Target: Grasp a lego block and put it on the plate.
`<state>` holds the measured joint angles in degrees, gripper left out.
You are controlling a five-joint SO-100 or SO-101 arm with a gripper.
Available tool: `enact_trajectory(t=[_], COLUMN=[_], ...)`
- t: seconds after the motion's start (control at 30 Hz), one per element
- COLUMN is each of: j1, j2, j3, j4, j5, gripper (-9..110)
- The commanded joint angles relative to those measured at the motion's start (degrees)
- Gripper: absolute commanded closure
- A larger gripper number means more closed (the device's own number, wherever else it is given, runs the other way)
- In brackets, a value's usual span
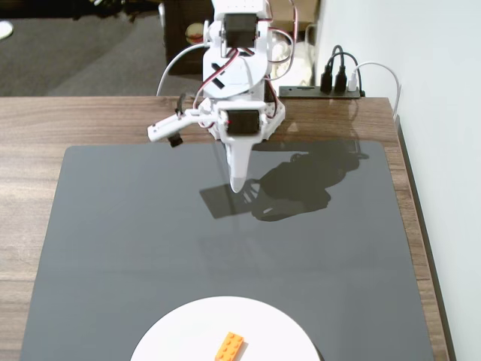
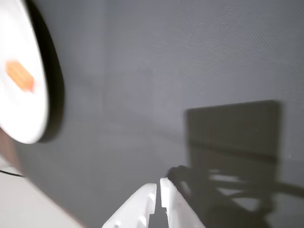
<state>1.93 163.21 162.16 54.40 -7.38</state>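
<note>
The orange lego block (image 1: 230, 347) lies on the white plate (image 1: 180, 335) at the bottom edge of the fixed view, a little right of the plate's middle. The wrist view shows the same lego block (image 2: 20, 76) on the plate (image 2: 23, 114) at its far left. My white gripper (image 1: 238, 183) hangs above the dark mat at the far end, well away from the plate, pointing down. Its two fingers meet at the tips with nothing between them, as the gripper (image 2: 158, 185) shows at the bottom of the wrist view.
A dark grey mat (image 1: 135, 226) covers most of the wooden table (image 1: 30, 120). A black power strip (image 1: 323, 92) with plugs and cables sits behind the arm's base by the wall. The table's right edge runs along the white wall.
</note>
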Motion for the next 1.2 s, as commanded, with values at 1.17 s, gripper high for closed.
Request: enact_trajectory(t=[1.17], j1=[0.5], j2=[25.4], j3=[5.2], j4=[18.2], j5=[6.8], gripper=[101])
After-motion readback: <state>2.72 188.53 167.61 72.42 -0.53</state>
